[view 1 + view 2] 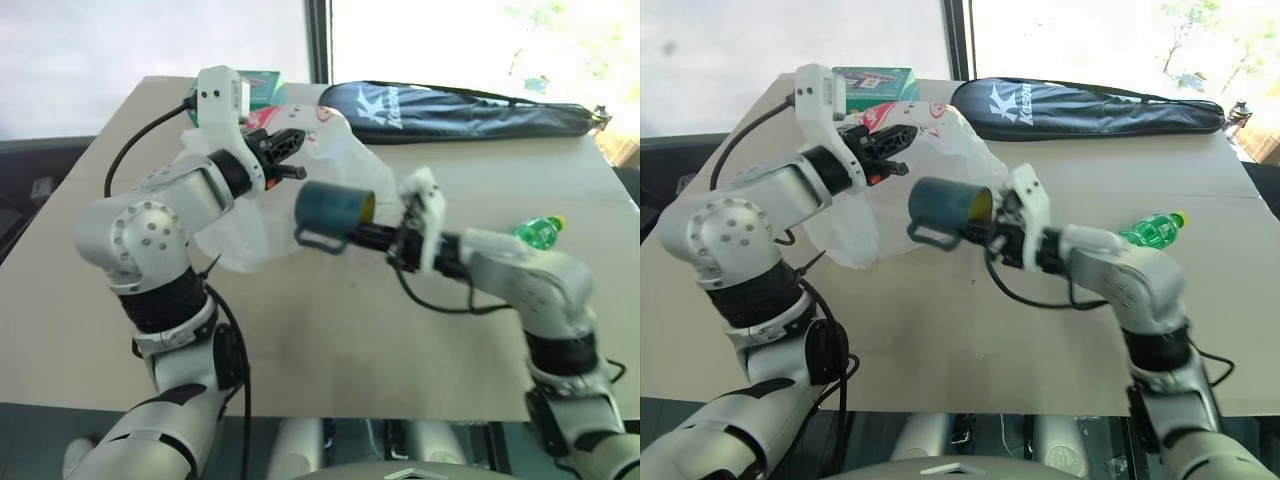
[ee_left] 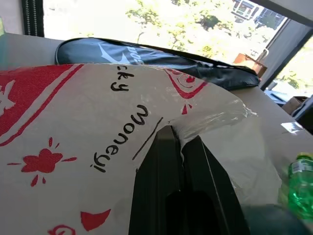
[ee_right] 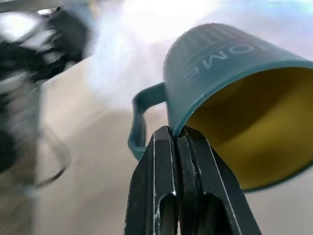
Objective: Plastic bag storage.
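Observation:
My left gripper [image 1: 290,150] is shut on the plastic bag [image 1: 335,160], a thin translucent white bag with red pictures and lettering. It holds the bag above the far left of the table, and the bag's lower part [image 1: 240,235] hangs down to the tabletop. In the left wrist view the closed fingers [image 2: 168,147] pinch a fold of the bag [image 2: 73,137]. My right gripper [image 1: 372,232] is shut on the rim of a teal cup [image 1: 330,208] with a yellow inside. The cup is held on its side just in front of the bag, its handle hanging down and its base toward the bag. The right wrist view shows the rim clamped between the fingertips [image 3: 168,142].
A long black racket cover [image 1: 460,112] lies along the far edge of the table [image 1: 330,340]. A green plastic bottle [image 1: 537,232] lies on the right, behind my right forearm. A green box [image 1: 262,88] sits at the far left edge behind the bag.

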Action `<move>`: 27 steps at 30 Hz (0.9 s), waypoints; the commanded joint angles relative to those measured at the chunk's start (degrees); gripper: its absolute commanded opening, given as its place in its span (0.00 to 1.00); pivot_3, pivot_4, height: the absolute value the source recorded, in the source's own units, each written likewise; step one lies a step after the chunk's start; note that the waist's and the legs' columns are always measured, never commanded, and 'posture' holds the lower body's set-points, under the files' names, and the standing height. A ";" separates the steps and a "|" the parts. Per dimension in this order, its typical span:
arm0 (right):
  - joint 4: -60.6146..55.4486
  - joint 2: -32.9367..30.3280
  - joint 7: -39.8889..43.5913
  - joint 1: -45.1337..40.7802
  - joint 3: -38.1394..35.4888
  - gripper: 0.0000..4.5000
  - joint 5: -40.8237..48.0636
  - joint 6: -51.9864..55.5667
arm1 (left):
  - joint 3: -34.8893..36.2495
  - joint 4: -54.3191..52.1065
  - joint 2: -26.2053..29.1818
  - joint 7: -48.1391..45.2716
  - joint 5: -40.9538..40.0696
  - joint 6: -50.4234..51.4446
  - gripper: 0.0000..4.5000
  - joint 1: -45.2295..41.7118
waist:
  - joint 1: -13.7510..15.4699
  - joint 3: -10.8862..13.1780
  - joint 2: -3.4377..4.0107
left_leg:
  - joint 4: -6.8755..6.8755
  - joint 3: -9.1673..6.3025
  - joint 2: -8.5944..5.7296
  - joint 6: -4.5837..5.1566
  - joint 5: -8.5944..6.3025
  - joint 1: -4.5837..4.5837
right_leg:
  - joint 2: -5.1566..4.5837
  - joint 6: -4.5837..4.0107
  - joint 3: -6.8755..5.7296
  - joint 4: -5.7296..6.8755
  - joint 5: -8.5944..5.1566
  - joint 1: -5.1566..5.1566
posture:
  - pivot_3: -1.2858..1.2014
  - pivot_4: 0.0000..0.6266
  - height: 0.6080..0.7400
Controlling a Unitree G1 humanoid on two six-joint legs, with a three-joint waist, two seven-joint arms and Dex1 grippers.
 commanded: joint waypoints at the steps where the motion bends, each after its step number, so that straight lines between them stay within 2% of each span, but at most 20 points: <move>1: 14.35 6.69 -1.75 -8.00 1.99 0.01 -8.15 -11.85 | 3.91 -4.71 -0.50 -0.61 -4.96 4.89 0.00 -2.74 | -0.11 0.07 -0.02 | 0.00 0.00 0.00 0.00 0.00 -0.01 | 0.01 0.00 0.00 0.01 0.00 -0.03 | 0.52 0.24 1.00; 4: 33.89 14.92 -1.81 -16.31 2.48 0.01 -14.42 -24.46 | 8.13 -4.83 -4.50 1.98 -5.80 7.89 0.00 -5.66 | -0.23 0.29 -0.12 | 0.02 0.00 0.00 -0.04 0.03 -0.03 | 0.03 0.00 -0.02 0.07 0.00 -0.05 | 0.52 0.24 1.00; 7: 45.25 18.49 2.24 -21.00 1.35 0.20 -17.28 -34.05 | 10.92 -5.33 -7.78 4.50 -5.22 9.87 0.00 -7.20 | -0.22 0.36 -0.12 | -0.02 0.00 0.00 -0.06 0.04 -0.04 | 0.05 -0.01 -0.02 0.05 0.00 -0.07 | 0.52 0.24 1.00; 8: 45.60 18.72 3.12 -21.47 0.54 0.34 -17.30 -35.23 | 11.77 -5.29 -8.61 5.54 -4.95 10.12 0.00 -7.35 | -0.08 0.37 -0.13 | -0.07 -0.01 0.00 -0.06 0.04 -0.05 | 0.04 -0.01 -0.04 -0.03 0.00 -0.06 | 0.52 0.24 1.00; 9: 44.62 18.30 3.67 -21.42 0.18 0.41 -17.56 -35.54 | 12.37 -5.33 -9.10 6.33 -4.60 10.23 0.00 -7.31 | 0.03 0.38 -0.13 | -0.08 -0.02 0.00 -0.06 0.04 -0.10 | 0.03 -0.01 -0.06 -0.09 0.00 -0.06 | 0.52 0.24 1.00; 10: 42.25 17.27 4.42 -20.42 0.37 0.53 -17.93 -35.15 | 13.15 -5.34 -9.76 7.19 -4.30 10.23 0.00 -7.30 | 0.07 0.41 -0.13 | -0.08 -0.05 -0.02 -0.06 0.03 -0.18 | 0.01 -0.01 -0.09 -0.13 0.00 -0.07 | 0.52 0.24 1.00; 11: 39.69 15.66 6.52 -19.11 0.71 0.57 -17.64 -33.88 | 14.05 -5.22 -10.62 8.19 -3.82 10.23 0.00 -7.44 | 0.14 0.40 -0.13 | -0.05 -0.11 -0.04 -0.06 0.04 -0.36 | -0.01 0.01 -0.16 -0.16 0.01 -0.17 | 0.52 0.24 1.00; 12: 36.58 13.68 8.02 -17.33 0.68 0.57 -17.37 -32.84 | 15.07 -4.89 -11.71 9.25 -3.16 10.23 0.00 -7.69 | 0.38 0.41 -0.14 | 0.03 -0.17 -0.06 -0.06 0.04 -0.60 | -0.03 0.02 -0.21 -0.15 0.02 -0.35 | 0.52 0.24 1.00; 15: 23.71 7.88 11.45 -11.12 0.37 0.77 -14.79 -27.97 | 15.90 -3.92 -14.00 11.39 -1.56 9.10 0.00 -7.63 | 0.97 0.41 -0.15 | 0.07 -0.29 -0.10 -0.05 0.04 -0.73 | -0.08 0.02 -0.36 -0.23 0.03 -0.38 | 0.52 0.24 1.00; 17: 12.02 3.39 12.20 -6.65 -0.72 0.97 -11.07 -22.08 | 16.22 -2.64 -15.40 13.04 -0.17 7.44 0.00 -7.56 | 0.99 0.42 -0.14 | 0.05 -0.30 -0.07 -0.06 0.04 -0.74 | -0.06 0.02 -0.36 -0.24 0.02 -0.38 | 0.52 0.24 1.00; 20: -6.69 -5.73 13.77 -0.62 -5.12 0.99 -0.83 -10.83 | 14.61 0.20 -15.83 14.47 1.93 2.79 0.00 -6.86 | 0.67 0.49 -0.02 | 0.02 -0.27 -0.02 -0.08 0.05 -0.68 | 0.01 0.00 -0.29 -0.18 0.02 -0.42 | 0.52 0.24 1.00; 21: -12.40 -9.09 12.96 0.99 -8.87 0.99 3.31 -7.74 | 13.86 1.77 -16.16 14.75 2.58 0.90 0.00 -6.61 | 0.47 0.50 -0.02 | 0.00 -0.26 -0.01 -0.10 0.06 -0.67 | 0.01 0.00 -0.27 -0.16 0.02 -0.42 | 0.52 0.24 1.00; 24: -21.92 -15.09 8.37 3.93 -16.87 0.99 12.57 -0.61 | 11.83 4.39 -16.74 14.86 3.25 -2.26 0.00 -5.82 | 1.00 0.51 0.00 | -0.02 -0.28 -0.01 -0.11 0.07 -0.67 | 0.00 0.00 -0.31 -0.17 0.01 -0.42 | 0.52 0.24 1.00; 25: -23.45 -16.39 6.64 4.49 -17.93 0.99 13.92 0.74 | 11.38 4.73 -16.77 14.88 3.16 -2.85 0.00 -5.62 | 0.74 0.51 -0.03 | -0.01 -0.28 -0.02 -0.11 0.06 -0.66 | -0.02 0.00 -0.30 -0.19 0.01 -0.41 | 0.52 0.24 1.00; 27: -25.95 -17.29 -6.24 5.30 -20.80 0.99 6.20 4.81 | 10.25 5.65 -16.90 14.37 2.83 -4.07 0.00 -5.34 | 0.62 0.51 -0.03 | 0.01 -0.23 -0.01 -0.10 0.06 -0.63 | -0.01 0.00 -0.24 -0.17 0.02 -0.40 | 0.52 0.24 1.00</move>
